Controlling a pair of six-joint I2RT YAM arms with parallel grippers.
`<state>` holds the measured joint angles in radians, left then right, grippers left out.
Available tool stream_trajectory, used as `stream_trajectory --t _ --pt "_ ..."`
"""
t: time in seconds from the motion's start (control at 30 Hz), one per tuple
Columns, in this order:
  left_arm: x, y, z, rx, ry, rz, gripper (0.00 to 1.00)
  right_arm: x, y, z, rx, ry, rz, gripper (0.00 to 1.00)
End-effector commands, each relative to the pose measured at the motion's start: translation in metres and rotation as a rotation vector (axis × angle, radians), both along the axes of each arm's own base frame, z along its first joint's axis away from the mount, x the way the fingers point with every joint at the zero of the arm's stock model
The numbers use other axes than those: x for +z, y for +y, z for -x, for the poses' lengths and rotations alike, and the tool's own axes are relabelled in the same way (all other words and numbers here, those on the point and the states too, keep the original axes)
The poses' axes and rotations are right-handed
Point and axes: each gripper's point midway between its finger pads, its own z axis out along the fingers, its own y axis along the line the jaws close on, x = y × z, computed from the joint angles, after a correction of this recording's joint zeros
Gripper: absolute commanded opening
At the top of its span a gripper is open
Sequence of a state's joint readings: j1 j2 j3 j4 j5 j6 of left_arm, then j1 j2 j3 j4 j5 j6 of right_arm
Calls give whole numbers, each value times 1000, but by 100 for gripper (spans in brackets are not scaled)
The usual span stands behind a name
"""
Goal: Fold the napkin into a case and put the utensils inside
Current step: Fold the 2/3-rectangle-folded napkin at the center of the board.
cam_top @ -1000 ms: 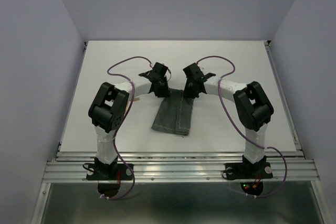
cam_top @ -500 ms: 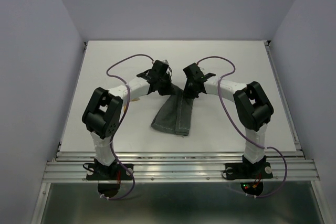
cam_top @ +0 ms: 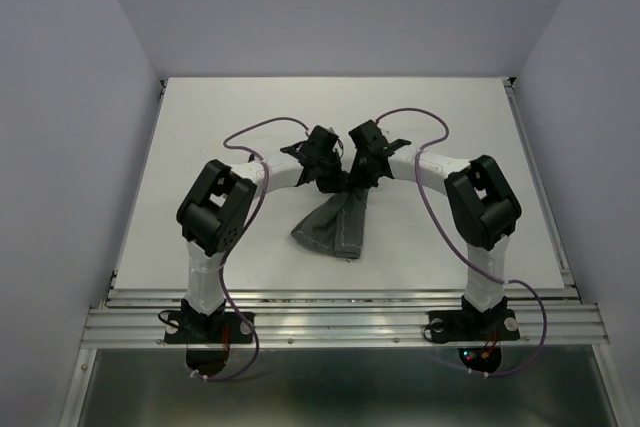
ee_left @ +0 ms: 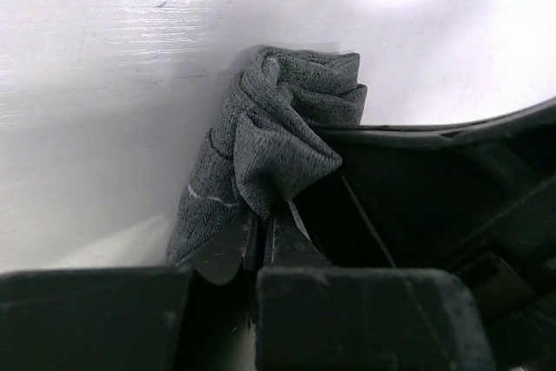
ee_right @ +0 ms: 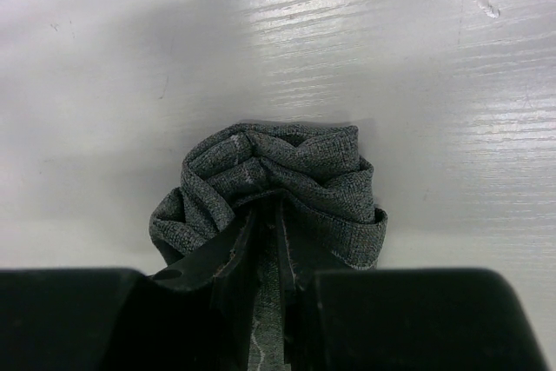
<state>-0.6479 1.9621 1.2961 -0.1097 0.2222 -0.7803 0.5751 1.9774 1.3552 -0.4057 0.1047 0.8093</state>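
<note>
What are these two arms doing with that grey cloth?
Two robot arms are working on a dark grey-green napkin that lies folded into a narrow strip on the white table. The left gripper and the right gripper are each pinched shut on its far end, side by side, bunching the cloth there. The near end rests flat on the table. No cutlery is in view.

Folded grey-green napkin, far end bunched
</note>
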Motion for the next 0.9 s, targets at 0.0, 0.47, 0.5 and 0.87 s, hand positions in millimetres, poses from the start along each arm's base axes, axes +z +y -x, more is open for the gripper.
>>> stream_trajectory --t 0.0,0.47,0.5,0.87 --pt "9 -24 -1 -12 14 81 0 -18 -3 17 2 76 13 19" --pt "-45 -12 11 -47 118 -64 0 21 -14 14 -5 -16 3 22" --pt "-49 -10 13 -59 121 -77 0 33 -19 10 -15 -42 -4 23" --pt "-60 0 22 -122 125 -131 0 39 -71 8 -74 -53 13 28"
